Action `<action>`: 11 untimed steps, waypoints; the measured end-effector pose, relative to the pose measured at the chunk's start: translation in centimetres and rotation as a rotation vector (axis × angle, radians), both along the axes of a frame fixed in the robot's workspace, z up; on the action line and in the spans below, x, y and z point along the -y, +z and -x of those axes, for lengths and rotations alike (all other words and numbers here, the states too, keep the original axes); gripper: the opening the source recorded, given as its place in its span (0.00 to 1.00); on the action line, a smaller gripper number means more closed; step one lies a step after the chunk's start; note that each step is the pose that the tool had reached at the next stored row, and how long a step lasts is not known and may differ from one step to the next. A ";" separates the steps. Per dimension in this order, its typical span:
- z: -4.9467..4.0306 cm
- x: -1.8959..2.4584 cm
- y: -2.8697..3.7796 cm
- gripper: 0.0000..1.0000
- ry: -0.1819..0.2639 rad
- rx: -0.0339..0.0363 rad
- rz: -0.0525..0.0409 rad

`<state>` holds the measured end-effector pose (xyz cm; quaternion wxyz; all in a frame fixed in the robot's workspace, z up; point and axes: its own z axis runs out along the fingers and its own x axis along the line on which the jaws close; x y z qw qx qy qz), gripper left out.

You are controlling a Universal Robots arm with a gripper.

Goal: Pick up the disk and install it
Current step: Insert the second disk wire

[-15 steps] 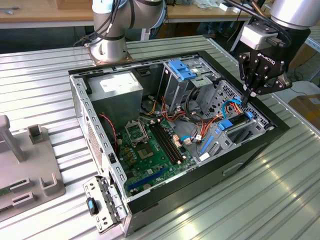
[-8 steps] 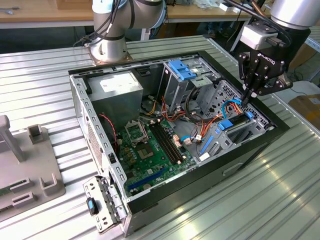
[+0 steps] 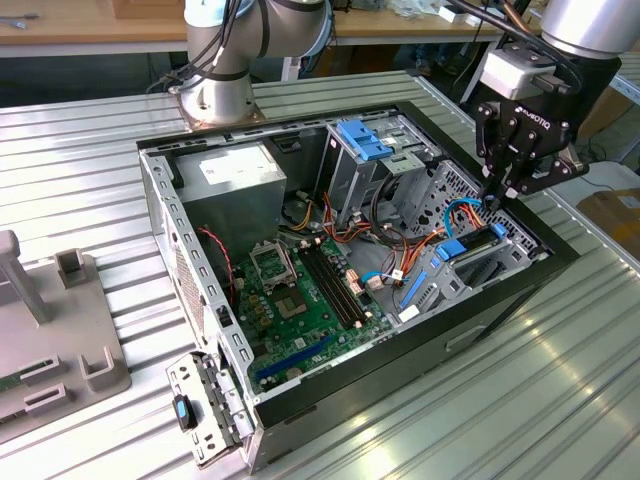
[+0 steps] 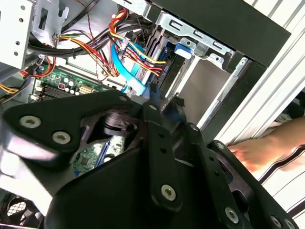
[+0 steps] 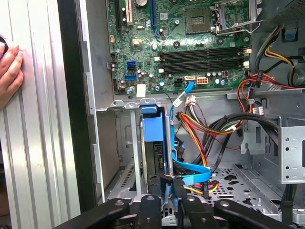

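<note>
The disk [image 3: 468,245], grey with a bright blue carrier frame, stands on edge in the drive bay at the front corner of the open computer case [image 3: 160,200], on the exterior view's right. In the first wrist view the disk [image 5: 155,129] runs down between the bay's metal rails. My gripper [image 3: 497,205] hangs straight over the disk's near end. The black fingers [image 5: 148,210] come together on its blue edge, and in the second wrist view my gripper [image 4: 159,102] shows the same narrow pinch.
Blue and coloured cables [image 5: 200,133] hang close beside the bay. A fixed blue bracket [image 3: 362,138] tops the taller cage behind. The motherboard [image 3: 300,290] lies on the case floor. A person's hand [image 5: 8,71] rests on the ribbed table beside the case. A grey fixture [image 3: 50,330] stands at the exterior view's left.
</note>
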<state>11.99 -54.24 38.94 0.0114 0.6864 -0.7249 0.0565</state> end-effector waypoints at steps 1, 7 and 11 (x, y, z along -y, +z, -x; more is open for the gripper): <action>0.00 0.00 0.00 0.31 0.000 0.0000 0.0002; 0.00 0.02 -0.10 0.31 0.000 0.0000 0.0007; 0.00 0.02 -0.45 0.31 0.000 0.0000 0.0011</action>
